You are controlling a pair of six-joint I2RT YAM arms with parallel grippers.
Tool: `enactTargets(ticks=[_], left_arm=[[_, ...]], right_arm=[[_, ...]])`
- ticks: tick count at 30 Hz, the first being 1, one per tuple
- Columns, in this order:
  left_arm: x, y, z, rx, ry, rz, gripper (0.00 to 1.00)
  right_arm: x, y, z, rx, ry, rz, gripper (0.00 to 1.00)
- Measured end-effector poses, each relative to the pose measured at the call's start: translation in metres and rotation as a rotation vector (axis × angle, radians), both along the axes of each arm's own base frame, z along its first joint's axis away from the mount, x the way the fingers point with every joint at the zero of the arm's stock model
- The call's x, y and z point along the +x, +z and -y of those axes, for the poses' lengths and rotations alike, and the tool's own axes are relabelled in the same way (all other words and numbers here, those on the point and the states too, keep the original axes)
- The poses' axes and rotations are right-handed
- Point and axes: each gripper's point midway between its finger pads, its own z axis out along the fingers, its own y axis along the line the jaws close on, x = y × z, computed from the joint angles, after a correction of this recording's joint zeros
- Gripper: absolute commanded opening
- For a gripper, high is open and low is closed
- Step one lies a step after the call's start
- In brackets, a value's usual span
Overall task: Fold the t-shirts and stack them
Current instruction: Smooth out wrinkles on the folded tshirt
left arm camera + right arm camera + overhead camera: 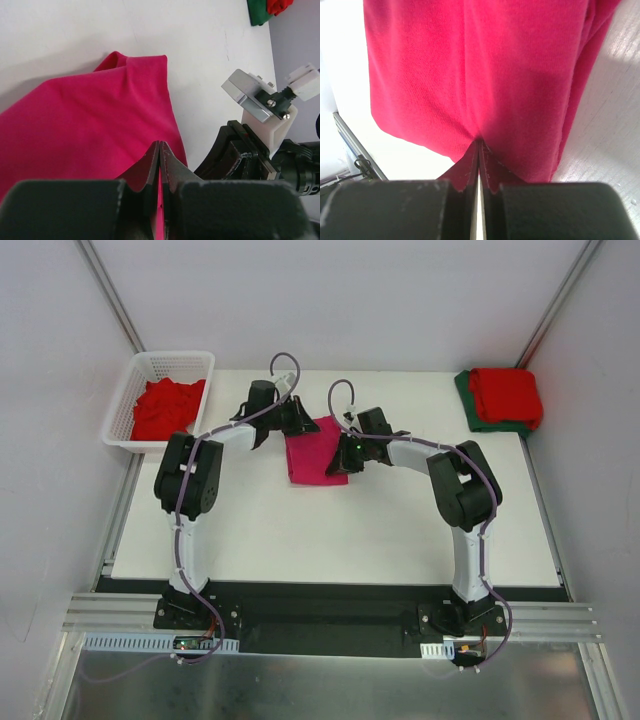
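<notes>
A magenta-pink t-shirt (312,452) lies partly folded at the middle back of the table. My left gripper (297,421) is shut and empty above its far part; in the left wrist view the cloth (85,125) lies beneath the closed jaws (160,146). My right gripper (338,462) is shut on its right edge; in the right wrist view the cloth (485,70) is pinched at the jaw tips (479,143). A red t-shirt (506,395) lies folded on a dark green one (480,418) at the back right. Red t-shirts (165,407) lie crumpled in the basket.
A white lattice basket (140,368) stands at the back left corner, partly off the white table (330,530). The right arm's wrist and camera mount (260,100) are close beside the left gripper. Grey walls enclose the back and sides.
</notes>
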Motion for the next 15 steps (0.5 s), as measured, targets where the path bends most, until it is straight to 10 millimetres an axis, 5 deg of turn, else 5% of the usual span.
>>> enactTargets(ticks=[15], left_arm=[[-0.004, -0.038, 0.03, -0.015, -0.05, -0.068, 0.0]], right_arm=[[0.0, 0.0, 0.0, 0.0, 0.0, 0.0, 0.02]])
